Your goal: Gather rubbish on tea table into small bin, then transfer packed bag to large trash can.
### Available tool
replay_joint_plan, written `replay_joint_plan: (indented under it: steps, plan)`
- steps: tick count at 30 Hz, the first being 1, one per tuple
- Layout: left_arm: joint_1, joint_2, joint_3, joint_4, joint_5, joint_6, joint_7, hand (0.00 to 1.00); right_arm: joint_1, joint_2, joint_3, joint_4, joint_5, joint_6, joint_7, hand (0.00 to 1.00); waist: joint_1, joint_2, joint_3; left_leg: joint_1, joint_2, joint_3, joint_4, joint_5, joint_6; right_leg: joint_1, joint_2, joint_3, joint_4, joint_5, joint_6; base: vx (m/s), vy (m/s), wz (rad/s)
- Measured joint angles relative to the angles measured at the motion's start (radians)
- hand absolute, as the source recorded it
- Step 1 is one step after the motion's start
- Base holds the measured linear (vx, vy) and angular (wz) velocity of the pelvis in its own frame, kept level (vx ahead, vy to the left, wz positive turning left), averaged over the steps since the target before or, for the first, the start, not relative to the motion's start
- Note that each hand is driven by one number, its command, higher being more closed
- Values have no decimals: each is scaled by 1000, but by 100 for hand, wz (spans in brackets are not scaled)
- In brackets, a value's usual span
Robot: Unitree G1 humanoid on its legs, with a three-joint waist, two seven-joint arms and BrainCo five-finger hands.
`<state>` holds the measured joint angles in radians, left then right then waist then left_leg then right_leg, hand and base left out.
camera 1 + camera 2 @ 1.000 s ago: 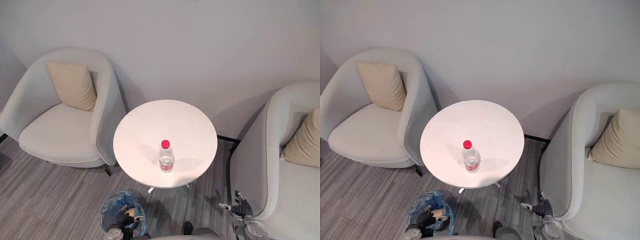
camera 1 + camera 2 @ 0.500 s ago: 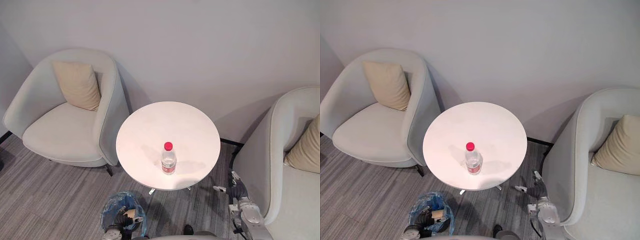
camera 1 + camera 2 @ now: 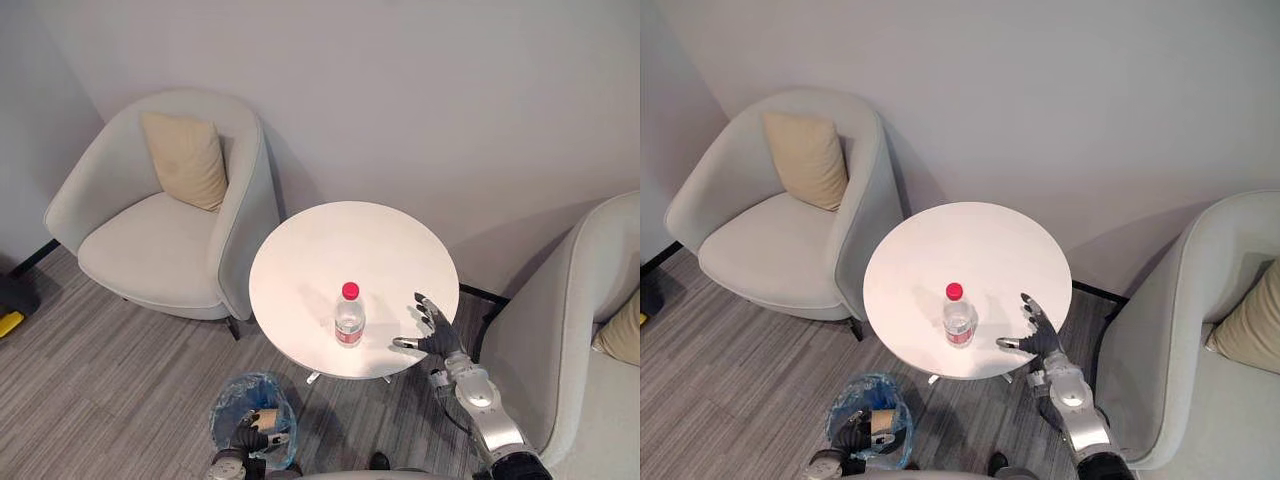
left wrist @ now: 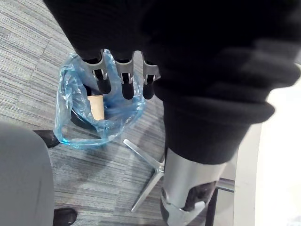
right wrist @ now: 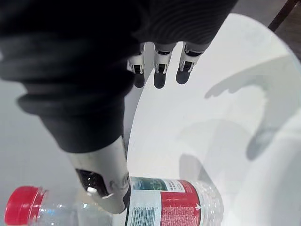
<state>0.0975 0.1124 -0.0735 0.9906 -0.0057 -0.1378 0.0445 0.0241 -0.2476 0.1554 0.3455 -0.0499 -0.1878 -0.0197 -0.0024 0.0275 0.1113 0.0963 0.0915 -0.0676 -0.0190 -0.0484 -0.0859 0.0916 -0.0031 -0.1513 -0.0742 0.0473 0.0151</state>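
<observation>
Grey striped carpet floor [image 3: 120, 360], plain grey wall [image 3: 400, 90] behind. Counts: two armchairs, two cushions, one table, one bottle, one small bin.

Far left: pale left armchair [image 3: 150, 245] with one beige cushion [image 3: 187, 160] leaning upright against its back.

Near, on the floor just left of the table's base: one small bin [image 3: 232, 405] lined with a blue plastic bag. One tan cup-like item [image 4: 96, 107] lies inside it. The left hand [image 3: 250, 435] hangs directly over the bin's mouth. In its wrist view the fingers [image 4: 127, 84] hang straight and relaxed over the bag, with nothing in them.

Centre: one round white table [image 3: 330, 240]. On it stands one clear plastic bottle [image 3: 349, 316] with a red cap and red label, upright, around mid-table toward the near edge. Rest of the top is bare.

Right of the bottle: the right hand [image 3: 432, 333] hovers over the table's near right edge, fingers spread wide and thumb stretched toward the bottle. It is empty. It is near the bottle but not touching it in the head views; in the right wrist view the thumb [image 5: 106, 176] overlaps the bottle.

Far right: right armchair [image 3: 540, 340], same pale colour, with a second beige cushion [image 3: 622, 335] partly cut off at the edge.
</observation>
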Motion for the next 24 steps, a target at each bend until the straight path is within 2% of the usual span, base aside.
replay_joint_plan:
  steps: [4,7,24]
  plan:
    - [0,0,-2,0,0,-1,0,0,-33,-19,51,-16,0,-1,2,0,2,1,-1,-21,-1,-18,-9,20,2,-25,-1,-22,1,0,-1,41,-2,15]
    - [-3,0,-3,-1,0,-4,0,0,-73,-19,60,-14,0,-2,1,0,16,1,-1,-24,-2,-31,-9,21,2,-23,-1,-39,0,0,0,19,4,12]
    - [-3,0,-12,-10,-1,-6,3,0,-118,-10,98,65,-2,-1,-21,0,19,-4,-1,-73,-7,-124,-19,59,-4,-24,-2,-128,-12,-4,0,-51,-4,16]
